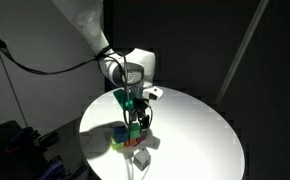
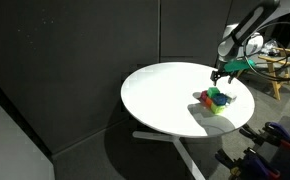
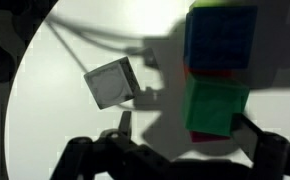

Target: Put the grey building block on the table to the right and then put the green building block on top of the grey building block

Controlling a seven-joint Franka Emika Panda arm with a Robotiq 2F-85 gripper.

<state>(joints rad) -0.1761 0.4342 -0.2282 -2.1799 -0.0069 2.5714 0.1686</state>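
Observation:
The grey building block [image 3: 112,83] lies alone on the white table [image 3: 45,110], tilted, left of the other blocks. It also shows near the table's front edge in an exterior view [image 1: 141,158]. The green building block [image 3: 217,107] sits on a red block, below a dark blue cube [image 3: 220,38] in the wrist view. My gripper [image 3: 185,130] is open above the blocks. Its right finger is next to the green block and its left finger is near the grey one. The gripper also shows in both exterior views [image 1: 137,108] [image 2: 223,72].
The block cluster [image 1: 128,134] [image 2: 215,99] also holds a paler yellow-green block [image 1: 118,141]. The round table [image 1: 200,125] [image 2: 160,90] is wide and white. Dark curtains surround it. A wooden frame [image 2: 285,65] stands behind the arm.

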